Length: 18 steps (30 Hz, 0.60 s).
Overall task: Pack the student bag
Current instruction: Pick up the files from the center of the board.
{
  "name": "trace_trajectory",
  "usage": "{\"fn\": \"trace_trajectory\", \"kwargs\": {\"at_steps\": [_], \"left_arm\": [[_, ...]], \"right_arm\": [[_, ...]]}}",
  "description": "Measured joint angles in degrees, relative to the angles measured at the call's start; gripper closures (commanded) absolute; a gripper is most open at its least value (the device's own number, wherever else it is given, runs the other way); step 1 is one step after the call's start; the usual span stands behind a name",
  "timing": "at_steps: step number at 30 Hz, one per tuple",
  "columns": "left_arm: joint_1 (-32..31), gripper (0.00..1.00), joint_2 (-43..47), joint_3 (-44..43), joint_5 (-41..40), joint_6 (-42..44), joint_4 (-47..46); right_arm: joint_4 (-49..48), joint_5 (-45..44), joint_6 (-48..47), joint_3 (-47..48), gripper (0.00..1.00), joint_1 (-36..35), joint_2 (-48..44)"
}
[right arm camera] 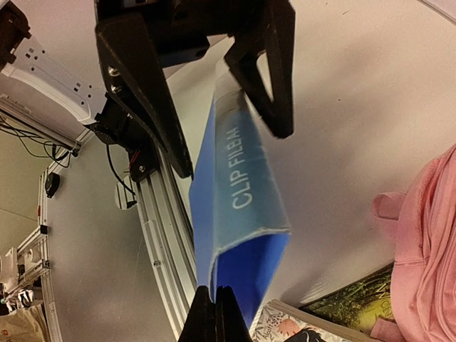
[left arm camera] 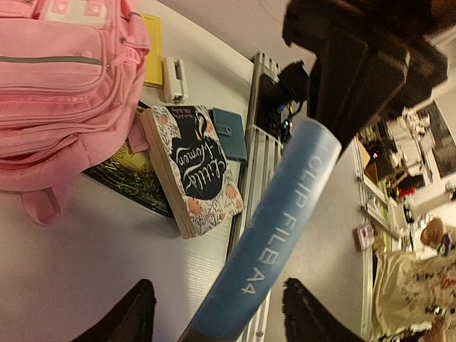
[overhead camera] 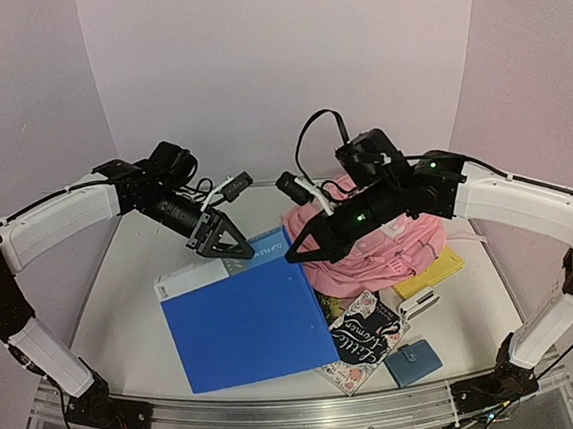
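With the right pincer (right arm camera: pixel 216 313) clamped on the blue plastic clip file (overhead camera: pixel 246 328), the open, empty left pincer (left arm camera: pixel 217 313) likely needed a square grip across its spine.

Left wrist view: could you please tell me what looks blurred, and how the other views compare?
Left wrist: the near clip file is soft, the book sharper. Right wrist: the file's lettering reads clearly. Top external: the rail bows from lens distortion.

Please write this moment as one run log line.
left tool: open, astride blue clip file spine | right tool: shut on file edge | student bag: file not yet inside
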State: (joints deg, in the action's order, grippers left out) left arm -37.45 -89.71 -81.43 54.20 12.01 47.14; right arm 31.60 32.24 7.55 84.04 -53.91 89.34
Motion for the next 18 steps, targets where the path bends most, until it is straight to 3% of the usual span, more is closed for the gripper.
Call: {"fn": "trace_trajectory", "kwargs": {"at_steps": [13, 16, 18], "left_arm": [[-0.9, 0.98, -2.2, 0.2, 6.3, -0.1, 2.6], [-0.8, 1.0, -1.6, 1.2, 5.5, -1.4, 0.3], [-0.8, 1.0, -0.5, 2.7, 3.9, -3.1, -1.2]], "right_arm": [[1.1, -7.1, 0.4, 2.0, 0.98, 0.8, 1.4], [1.5, -9.8, 1.3, 2.7, 0.79, 0.7, 2.0], [1.0, -12.1, 2.4, 3.3, 0.48, 0.8, 2.0]]}}
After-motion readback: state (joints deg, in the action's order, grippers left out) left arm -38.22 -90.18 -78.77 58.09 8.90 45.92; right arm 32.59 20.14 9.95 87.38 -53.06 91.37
